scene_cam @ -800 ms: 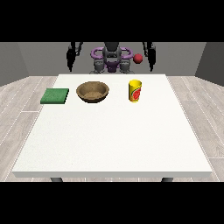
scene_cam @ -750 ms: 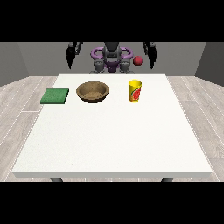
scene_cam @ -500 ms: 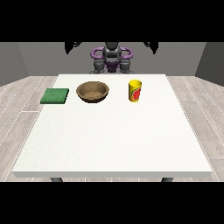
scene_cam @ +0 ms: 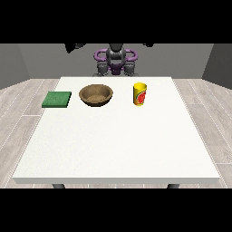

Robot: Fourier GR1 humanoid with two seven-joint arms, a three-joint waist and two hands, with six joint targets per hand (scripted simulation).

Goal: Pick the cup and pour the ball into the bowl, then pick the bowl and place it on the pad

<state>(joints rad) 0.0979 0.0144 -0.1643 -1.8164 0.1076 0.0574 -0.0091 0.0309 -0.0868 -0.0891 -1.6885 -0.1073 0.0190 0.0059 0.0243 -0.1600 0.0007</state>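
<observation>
— Both arms have risen since the earlier frame; only dark tips show at the view's top, so whether either hand is open or closed I cannot tell.

— Cup (scene_cam: 140,94)?

— Yellow with a red mark, no readable writing, upright on the bench (scene_cam: 118,145) beside the brown bowl (scene_cam: 96,95). Green pad (scene_cam: 57,99) lies near the bench's edge at the view's left. Contents unclear.
</observation>
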